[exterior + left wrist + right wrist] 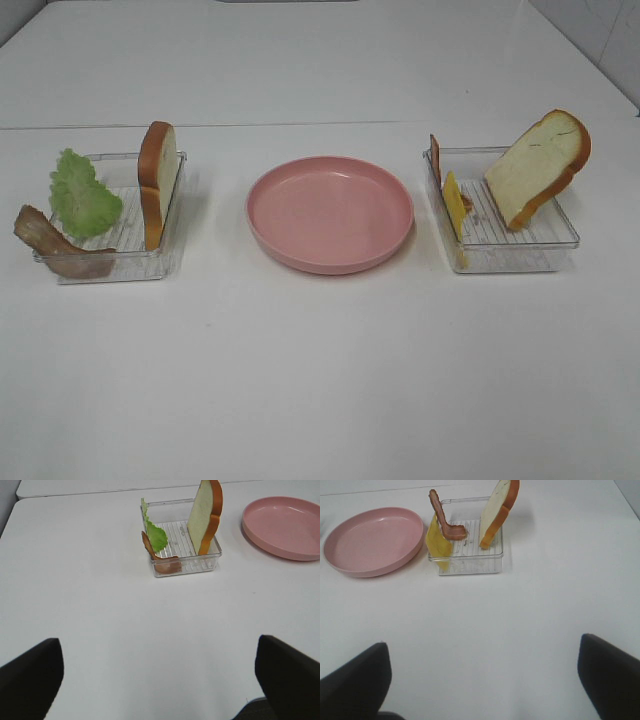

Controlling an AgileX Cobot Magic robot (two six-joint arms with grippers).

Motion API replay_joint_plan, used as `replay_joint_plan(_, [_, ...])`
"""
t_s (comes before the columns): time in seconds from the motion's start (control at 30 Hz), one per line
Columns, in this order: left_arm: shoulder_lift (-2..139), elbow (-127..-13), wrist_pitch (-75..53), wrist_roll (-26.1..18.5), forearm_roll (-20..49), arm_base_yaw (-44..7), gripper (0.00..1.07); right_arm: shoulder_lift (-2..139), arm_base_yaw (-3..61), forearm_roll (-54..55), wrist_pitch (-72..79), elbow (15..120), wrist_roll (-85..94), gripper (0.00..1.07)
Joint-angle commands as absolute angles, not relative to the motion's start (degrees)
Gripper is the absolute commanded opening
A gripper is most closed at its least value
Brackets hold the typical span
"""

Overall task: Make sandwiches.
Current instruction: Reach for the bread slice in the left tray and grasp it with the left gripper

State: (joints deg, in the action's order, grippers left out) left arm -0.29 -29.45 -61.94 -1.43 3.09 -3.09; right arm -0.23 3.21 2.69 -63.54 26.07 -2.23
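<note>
Standing spread wide and empty, left fingers (30,680) and right fingers (610,677); sandwiches (158,180) unassembled in trays (510,262).

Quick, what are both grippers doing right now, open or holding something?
Left gripper: open, holding nothing.
Right gripper: open, holding nothing.

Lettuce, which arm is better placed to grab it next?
Left, probably. The lettuce stands in the left tray, straight ahead of the open left gripper; the right gripper would have to cross the plate.
</note>
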Motion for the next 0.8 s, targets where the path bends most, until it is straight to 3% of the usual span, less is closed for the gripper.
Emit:
replay_joint_plan(0.03, [-0.2, -29.5, -61.7, -1.0, 3.2, -3.0, 0.99, -2.0, 3.0, 2.5, -63.0, 25.9, -1.9, 0.94])
replay_joint_plan(0.67, [0.1, -29.5, -61.7, -1.0, 3.0, -3.0, 0.99, -2.0, 3.0, 2.5, -63.0, 25.9, -1.9, 0.94])
replay_joint_plan(0.8, [6.6, -31.5, -63.3, -1.0, 2.1, -3.0, 0.99, -2.0, 3.0, 2.5, -63.0, 25.9, -1.9, 0.94])
